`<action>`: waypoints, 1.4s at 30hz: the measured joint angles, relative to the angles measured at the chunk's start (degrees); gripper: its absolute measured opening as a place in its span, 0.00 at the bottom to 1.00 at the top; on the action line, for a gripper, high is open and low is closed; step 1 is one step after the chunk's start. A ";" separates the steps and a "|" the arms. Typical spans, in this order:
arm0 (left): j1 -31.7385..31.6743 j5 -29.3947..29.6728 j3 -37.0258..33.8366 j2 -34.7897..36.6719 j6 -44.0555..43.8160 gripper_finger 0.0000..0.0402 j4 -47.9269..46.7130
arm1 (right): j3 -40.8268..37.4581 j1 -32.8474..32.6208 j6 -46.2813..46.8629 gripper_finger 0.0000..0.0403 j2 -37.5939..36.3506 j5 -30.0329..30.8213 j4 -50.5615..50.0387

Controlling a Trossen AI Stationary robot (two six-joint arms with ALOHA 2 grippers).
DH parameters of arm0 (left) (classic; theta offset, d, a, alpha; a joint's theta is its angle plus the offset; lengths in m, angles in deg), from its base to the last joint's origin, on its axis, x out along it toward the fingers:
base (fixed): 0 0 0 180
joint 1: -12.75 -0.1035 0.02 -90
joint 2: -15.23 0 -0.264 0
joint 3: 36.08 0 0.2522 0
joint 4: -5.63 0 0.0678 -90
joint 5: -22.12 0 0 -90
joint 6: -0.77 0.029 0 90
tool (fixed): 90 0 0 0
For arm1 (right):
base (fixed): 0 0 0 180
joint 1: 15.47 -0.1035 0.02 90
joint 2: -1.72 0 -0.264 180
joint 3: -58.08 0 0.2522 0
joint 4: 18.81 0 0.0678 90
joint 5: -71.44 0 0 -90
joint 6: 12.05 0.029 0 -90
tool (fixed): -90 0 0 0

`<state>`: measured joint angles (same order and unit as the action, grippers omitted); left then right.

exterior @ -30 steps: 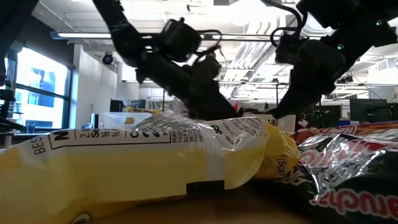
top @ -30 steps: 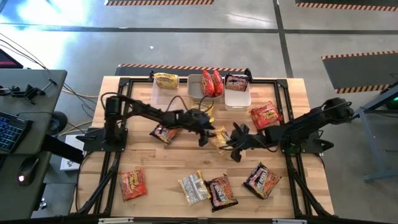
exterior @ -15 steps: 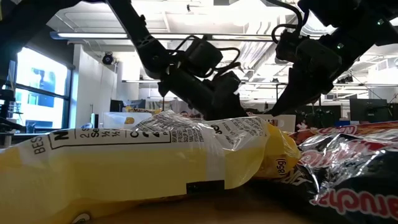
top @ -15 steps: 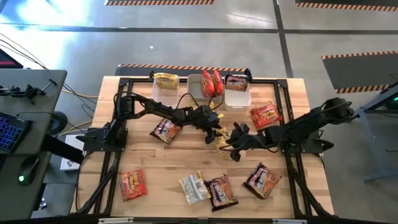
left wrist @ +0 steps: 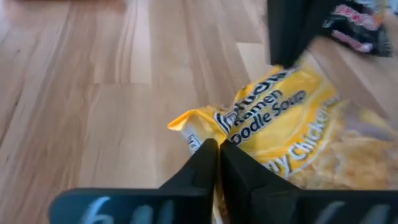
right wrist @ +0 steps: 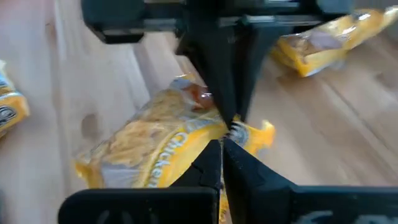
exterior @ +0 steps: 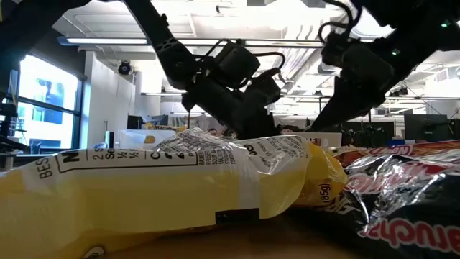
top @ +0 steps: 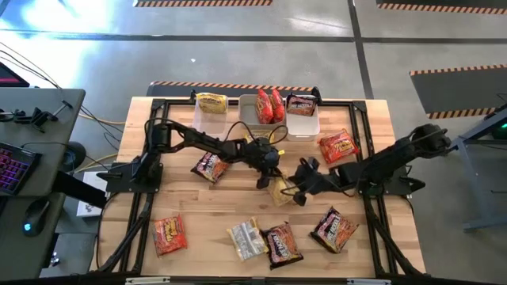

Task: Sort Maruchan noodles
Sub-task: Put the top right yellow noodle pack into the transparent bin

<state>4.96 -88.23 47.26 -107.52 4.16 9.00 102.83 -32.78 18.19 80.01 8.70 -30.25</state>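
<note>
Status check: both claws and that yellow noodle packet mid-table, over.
Left claw shut on yellow packet edge. Right claw shut on the same packet's edge, close to the left claw. Packet mid-table, both arms on it. Nothing in the way.

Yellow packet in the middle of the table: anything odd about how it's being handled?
Yes. Both grippers are pinching the same yellow packet: the left gripper shut on one end, the right gripper shut on the same end.

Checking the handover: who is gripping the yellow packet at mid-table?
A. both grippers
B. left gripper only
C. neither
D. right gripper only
A: the left gripper and the right gripper are each pinched shut on an edge of the yellow packet.
</note>
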 joint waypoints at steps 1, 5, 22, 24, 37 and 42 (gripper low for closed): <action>0.00 -0.28 0.00 0.14 0.26 0.02 0.36 | -0.49 -1.05 1.36 0.00 -0.02 2.11 0.04; -0.07 -0.04 -0.05 2.20 2.84 0.01 -0.65 | -4.67 -4.49 7.88 0.00 -0.02 4.82 5.06; 1.63 5.41 -0.04 10.29 5.85 0.00 -7.78 | -11.27 -7.56 26.45 0.26 0.04 3.61 15.98; 1.99 5.93 -0.04 10.65 6.25 0.00 -7.83 | -11.25 -7.05 25.71 0.36 0.04 1.99 15.88; 2.36 5.99 -0.04 11.18 6.30 0.00 -8.27 | -11.25 -2.39 18.76 0.58 2.47 1.68 21.27; 2.36 6.02 -0.04 12.20 6.79 0.00 -8.21 | -11.25 -1.84 15.65 0.58 8.71 0.85 30.03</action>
<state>7.32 -82.21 47.22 -95.32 10.95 0.79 91.59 -34.63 33.84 88.71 9.55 -0.22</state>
